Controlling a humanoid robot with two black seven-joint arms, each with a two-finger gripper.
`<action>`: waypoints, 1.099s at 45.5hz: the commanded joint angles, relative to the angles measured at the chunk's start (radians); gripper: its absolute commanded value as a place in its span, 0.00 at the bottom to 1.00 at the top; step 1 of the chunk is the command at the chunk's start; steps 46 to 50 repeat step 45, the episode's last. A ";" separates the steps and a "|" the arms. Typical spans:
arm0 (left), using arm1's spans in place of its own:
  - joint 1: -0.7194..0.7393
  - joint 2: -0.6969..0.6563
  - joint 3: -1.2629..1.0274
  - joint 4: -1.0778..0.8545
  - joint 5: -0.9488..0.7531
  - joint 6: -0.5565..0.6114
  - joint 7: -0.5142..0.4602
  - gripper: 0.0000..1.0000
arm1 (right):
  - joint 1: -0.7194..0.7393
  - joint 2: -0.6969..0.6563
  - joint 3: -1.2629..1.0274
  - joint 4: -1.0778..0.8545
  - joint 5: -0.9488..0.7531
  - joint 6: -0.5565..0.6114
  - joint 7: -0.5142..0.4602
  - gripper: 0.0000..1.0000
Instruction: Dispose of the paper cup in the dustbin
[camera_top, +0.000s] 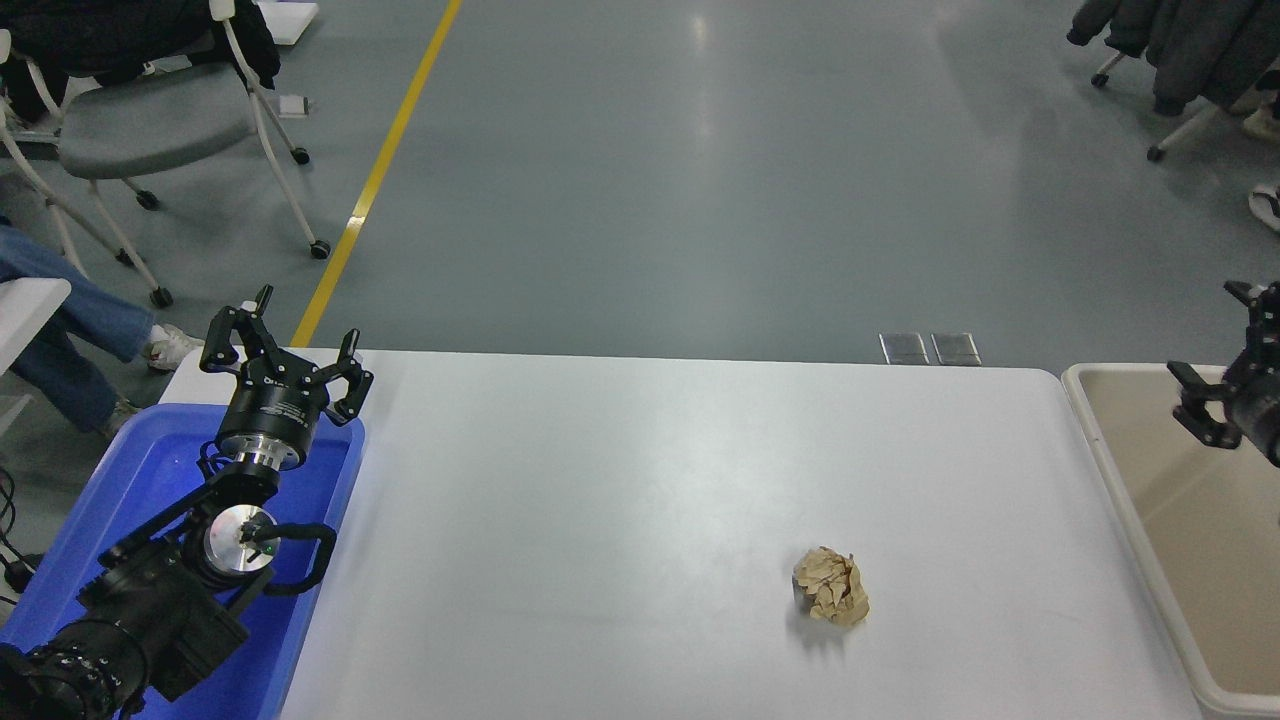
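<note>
Right claw (1232, 368) hangs spread and empty over the far end of the beige dustbin (1108, 470) at the tabletop's (620, 500) right edge. I see no paper cup. My left claw (288, 352), fingers apart, sits parked over the blue bin (140, 480).

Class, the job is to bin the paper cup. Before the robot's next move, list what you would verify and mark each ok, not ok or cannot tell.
1. Paper cup located: not ok. No cup shows on the table or elsewhere in view.
2. Right hand free: ok. It is open and empty, above the dustbin at the picture's right edge.
3. Cup already in the dustbin: cannot tell. Only part of the tub's inside shows.
4. Wrong item not mistaken for the cup: ok. The crumpled brown paper ball lies alone on the table.
5. Left hand out of the way: ok. It is parked open over the blue bin.
</note>
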 joint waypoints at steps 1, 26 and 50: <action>0.000 0.000 0.000 0.000 0.000 0.000 0.000 1.00 | -0.087 0.155 0.228 0.061 -0.131 -0.020 0.045 1.00; 0.000 0.000 0.000 0.000 0.000 0.000 0.000 1.00 | -0.069 0.324 0.228 0.013 -0.208 -0.017 0.118 1.00; 0.000 0.000 0.000 0.000 0.000 0.000 0.000 1.00 | -0.051 0.361 0.216 -0.010 -0.209 -0.015 0.161 1.00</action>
